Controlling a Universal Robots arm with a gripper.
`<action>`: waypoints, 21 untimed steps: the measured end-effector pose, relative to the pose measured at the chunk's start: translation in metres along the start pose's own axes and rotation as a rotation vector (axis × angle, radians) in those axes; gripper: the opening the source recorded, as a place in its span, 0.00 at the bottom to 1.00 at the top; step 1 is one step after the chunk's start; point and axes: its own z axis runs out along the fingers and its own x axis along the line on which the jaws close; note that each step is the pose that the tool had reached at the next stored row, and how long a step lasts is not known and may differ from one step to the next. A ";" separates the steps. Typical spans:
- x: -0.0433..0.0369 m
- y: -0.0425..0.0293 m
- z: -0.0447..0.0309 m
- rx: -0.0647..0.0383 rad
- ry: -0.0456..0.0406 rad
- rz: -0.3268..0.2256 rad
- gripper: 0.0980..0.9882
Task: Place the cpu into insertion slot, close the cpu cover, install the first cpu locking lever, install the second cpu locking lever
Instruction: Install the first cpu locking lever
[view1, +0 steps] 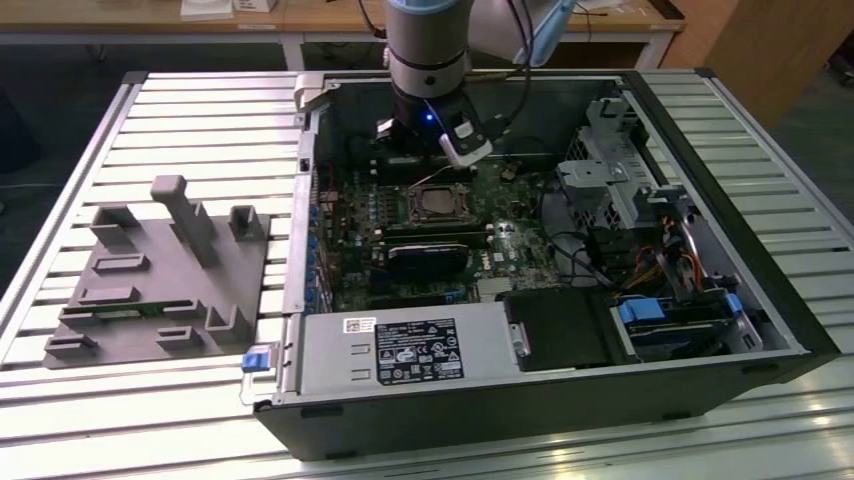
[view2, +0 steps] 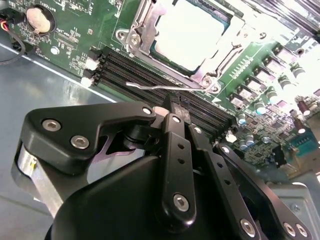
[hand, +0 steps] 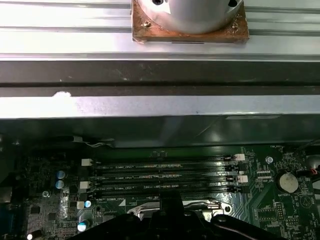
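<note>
Inside the open computer case, the cpu (view2: 192, 32) lies pale and square in the insertion slot (view1: 438, 204). The silver cpu cover (view2: 142, 26) lies down around it as a frame. A thin silver locking lever (view2: 150, 87) sticks out along the socket's edge, beside the memory slots. My gripper (view2: 172, 104) hangs just off that edge with its black fingers drawn together, tips right at the lever wire. In the exterior view the gripper (view1: 461, 150) sits just behind the socket, under the arm. The first wrist view catches the gripper's tip (hand: 170, 212) against the socket rim.
Black memory slots (hand: 165, 177) run between the socket and the case wall (hand: 150, 107). A long black card (view1: 427, 255) lies in front of the socket and a drive cage (view1: 614, 170) stands to the exterior view's right. A grey fixture (view1: 160, 270) sits on the slatted table.
</note>
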 end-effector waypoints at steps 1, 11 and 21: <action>-0.0007 -0.0001 0.0005 0.001 0.0000 0.000 0.01; -0.0121 -0.0007 0.0052 0.010 -0.0017 0.002 0.01; -0.0118 -0.0019 0.0095 0.009 -0.0136 0.003 0.01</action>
